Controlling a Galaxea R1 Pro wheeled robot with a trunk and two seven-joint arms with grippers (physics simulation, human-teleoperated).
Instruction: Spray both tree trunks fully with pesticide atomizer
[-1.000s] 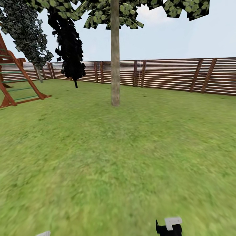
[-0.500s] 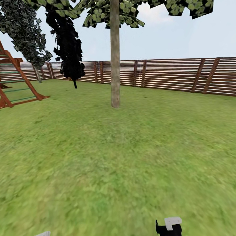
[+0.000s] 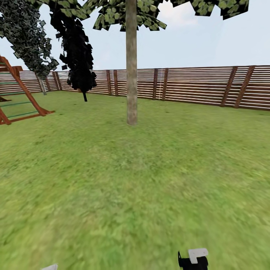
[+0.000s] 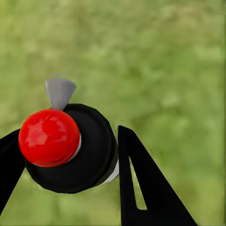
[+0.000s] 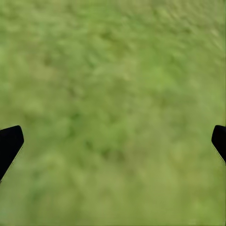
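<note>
The left pincer point(image 4: 66, 160) is clamped on one pesticide atomizer point(image 4: 70, 148), its two black fingers point(image 4: 141, 188) pressed against either side of the black body. The atomizer carries one red ball-shaped cap point(image 4: 48, 137) and one grey nozzle point(image 4: 60, 92), seen from above against the blurry green floor point(image 4: 165, 70) in the left wrist view. The right pincer point(image 5: 113, 141) stands wide apart, only two black fingertips point(image 5: 9, 143) showing at opposite edges of the right wrist view, with grass between them and nothing held.

In the head view one tree point(image 3: 131, 15) with a thick grey-tan tree trunk point(image 3: 131, 75) rises from the lawn ahead, its green crown cut off by the top edge. To its left stand one black cone-shaped tree point(image 3: 77, 52) and one dark grey-green tree point(image 3: 26, 33). One red-brown wooden climbing frame point(image 3: 17, 93) sits at the far left. A brown slatted fence point(image 3: 195, 86) runs behind everything, ringing the garden point(image 3: 112, 168). Low in the head view, a black-and-white part of the robot point(image 3: 194, 258) shows at the bottom edge
</note>
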